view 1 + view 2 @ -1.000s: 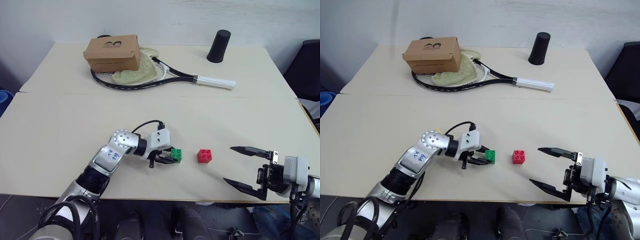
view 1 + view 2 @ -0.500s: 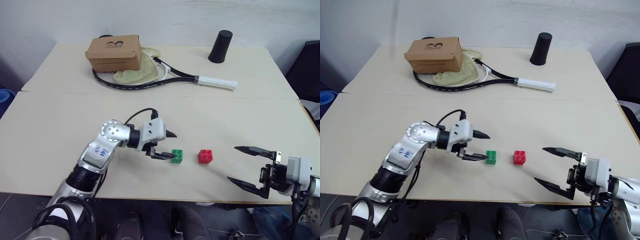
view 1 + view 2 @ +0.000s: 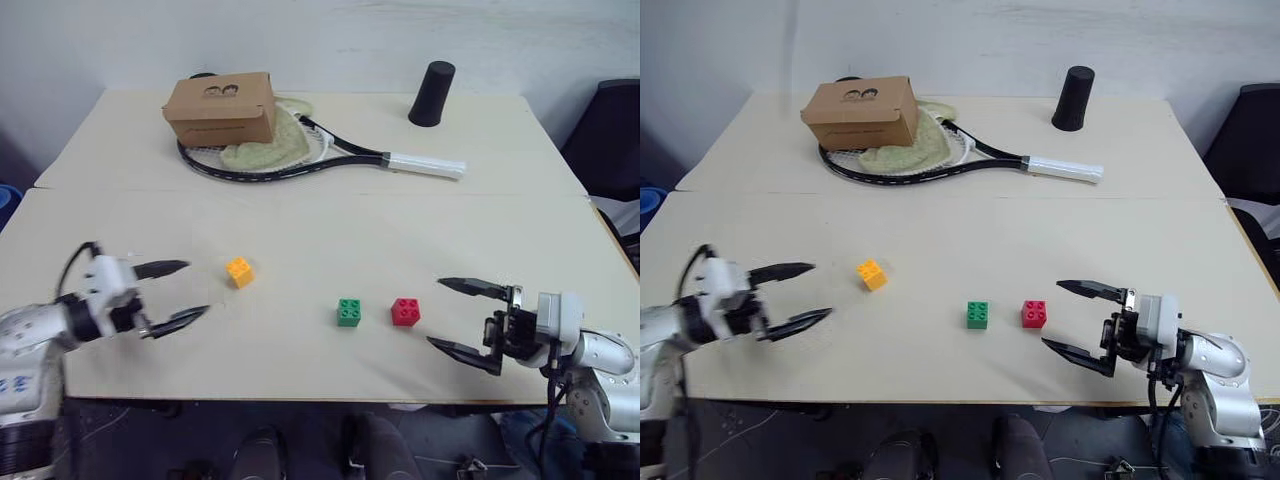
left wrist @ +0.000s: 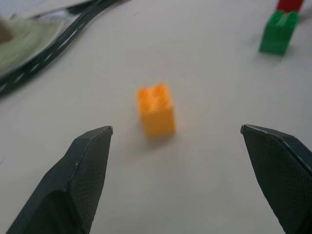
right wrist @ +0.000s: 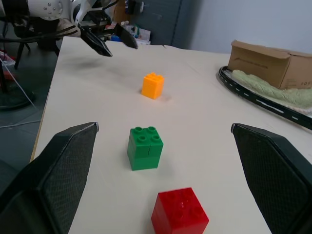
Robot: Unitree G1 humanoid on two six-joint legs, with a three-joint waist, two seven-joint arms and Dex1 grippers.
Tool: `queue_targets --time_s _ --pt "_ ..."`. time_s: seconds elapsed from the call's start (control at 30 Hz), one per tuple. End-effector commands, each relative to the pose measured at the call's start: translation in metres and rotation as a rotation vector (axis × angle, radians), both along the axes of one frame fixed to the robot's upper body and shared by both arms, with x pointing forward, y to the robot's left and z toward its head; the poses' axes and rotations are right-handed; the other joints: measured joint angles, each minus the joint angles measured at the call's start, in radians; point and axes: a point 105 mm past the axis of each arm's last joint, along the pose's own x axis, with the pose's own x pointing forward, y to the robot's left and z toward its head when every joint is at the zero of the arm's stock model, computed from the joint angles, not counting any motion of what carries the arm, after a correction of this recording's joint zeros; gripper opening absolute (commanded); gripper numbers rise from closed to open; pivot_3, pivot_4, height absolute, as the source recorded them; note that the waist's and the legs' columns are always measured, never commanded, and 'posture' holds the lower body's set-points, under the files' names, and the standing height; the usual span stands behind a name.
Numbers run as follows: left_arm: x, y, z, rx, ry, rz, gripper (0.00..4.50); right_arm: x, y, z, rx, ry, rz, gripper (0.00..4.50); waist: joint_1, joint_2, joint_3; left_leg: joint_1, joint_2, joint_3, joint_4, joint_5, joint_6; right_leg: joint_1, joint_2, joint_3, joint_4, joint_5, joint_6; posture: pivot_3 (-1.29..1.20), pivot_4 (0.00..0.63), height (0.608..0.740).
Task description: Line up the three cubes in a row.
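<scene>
- On the table, a pale top made of two boards, everything sits in two groups: clutter at the far edge, bricks near the front.
- At the far left, a racket lies flat, its white handle pointing right.
- On the racket's head stands a cardboard box, with a pale green cloth tucked beside and partly under it.
- At the far right, well apart from the racket, a black cup stands upside down.
- At the front left edge, the left gripper hangs over the table with its two fingers spread wide and nothing between them; it points toward the orange brick, near it but not touching.
- At the front right edge, the right gripper also stands wide apart and empty, pointing left toward the red brick, close to it but clear of it.
- Near the front centre, the green brick and the red brick stand just beside each other with a small gap, green to the left, both studs up.
- Further left and a little farther back, the orange brick sits alone, turned at an angle to the other two and out of their line; the left wrist view shows it upright between the open fingertips, some way ahead of them.
</scene>
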Motion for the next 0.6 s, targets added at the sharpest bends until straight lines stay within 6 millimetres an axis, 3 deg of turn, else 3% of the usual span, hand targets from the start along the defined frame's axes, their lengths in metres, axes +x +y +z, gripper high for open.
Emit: queue_targets --time_s 0.03,0.13,0.33,0.47,0.6 --pt "-0.012 0.029 -0.004 0.005 0.021 0.08 4.44 0.004 0.001 0.004 0.0 -0.039 0.013 4.5 0.004 0.0 0.0 0.0 0.0 0.0 0.0 -0.001 0.0 0.0 0.0 0.0 0.0 0.0 0.0 0.0 0.15 0.74" --pt "-0.011 0.024 -0.01 0.014 0.057 0.036 4.44 0.008 0.0 0.005 -0.004 -0.078 0.004 4.5 0.013 0.0 0.0 -0.001 -0.001 -0.001 0.0 -0.002 0.002 0.001 -0.003 -0.003 -0.002 0.0 0.0 0.0 0.15 0.74" --pt "0.036 -0.039 0.007 -0.094 -0.016 -0.105 4.44 0.007 -0.007 0.001 -0.019 -0.088 -0.003 4.5 0.033 0.0 0.0 0.0 -0.001 -0.003 0.0 -0.002 0.002 0.004 -0.004 -0.005 -0.002 0.0 0.001 0.0 0.15 0.74" --pt "0.059 -0.067 -0.006 -0.081 0.025 -0.139 4.44 0.001 -0.014 -0.002 -0.02 -0.079 -0.016 4.5 0.022 0.0 0.0 0.0 -0.001 -0.001 0.0 -0.002 0.0 0.003 -0.002 -0.004 -0.002 0.001 0.001 0.0 0.15 0.74" --pt "0.08 -0.082 -0.021 -0.072 0.054 -0.116 4.44 -0.003 -0.017 -0.005 -0.019 -0.073 -0.026 4.5 0.006 0.0 0.0 0.001 0.0 0.002 0.0 0.0 -0.004 0.003 0.001 -0.002 -0.002 0.001 0.001 0.0 0.15 0.74"
